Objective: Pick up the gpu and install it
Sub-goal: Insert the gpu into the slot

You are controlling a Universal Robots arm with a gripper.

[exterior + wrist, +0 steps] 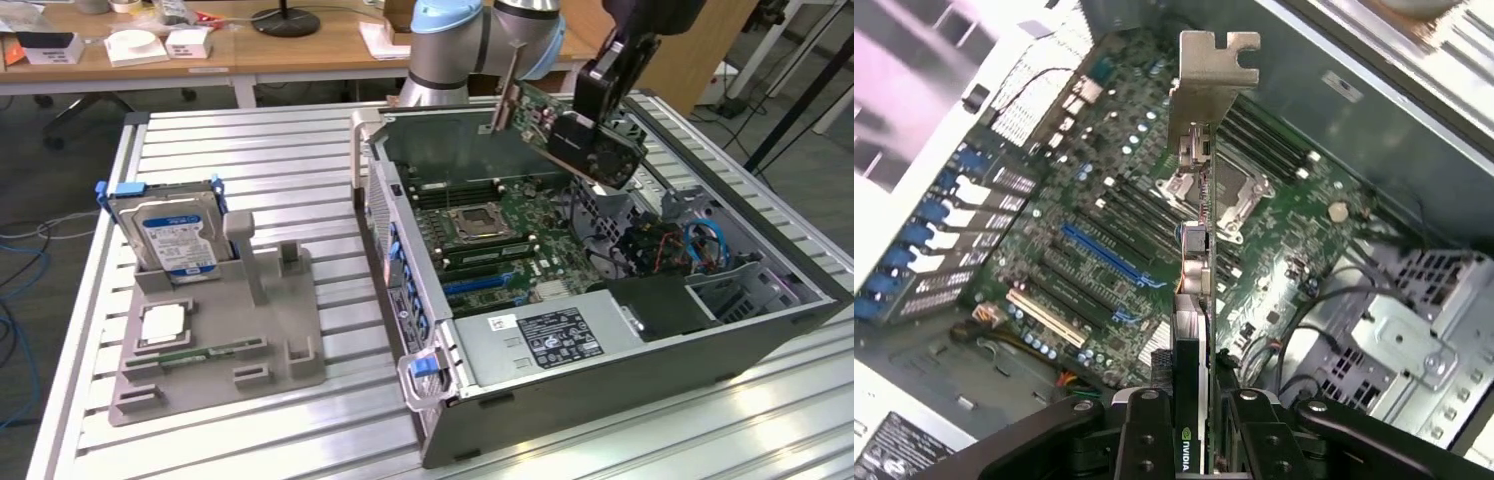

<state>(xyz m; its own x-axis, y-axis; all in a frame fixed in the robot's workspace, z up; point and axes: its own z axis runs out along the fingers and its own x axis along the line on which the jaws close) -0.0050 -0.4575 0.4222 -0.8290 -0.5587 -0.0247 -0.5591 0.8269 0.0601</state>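
Observation:
The gpu (567,125) hangs tilted in the air above the open computer case (747,340), its silver bracket end pointing toward the case's far wall. My gripper (607,95) is shut on its dark end. In the wrist view the gpu (1197,250) runs edge-on away from my gripper (1197,425), with its silver bracket (1212,80) at the far end. Below it lies the green motherboard (1104,200) with blue and black expansion slots (1104,255) and the processor socket (1229,195).
A grey fixture tray (220,330) on the slatted table (267,150) holds an upright hard drive (171,232), a memory stick (207,352) and a small chip. The case contains a power supply (561,335), drive cage and cables (694,245). Desks stand behind.

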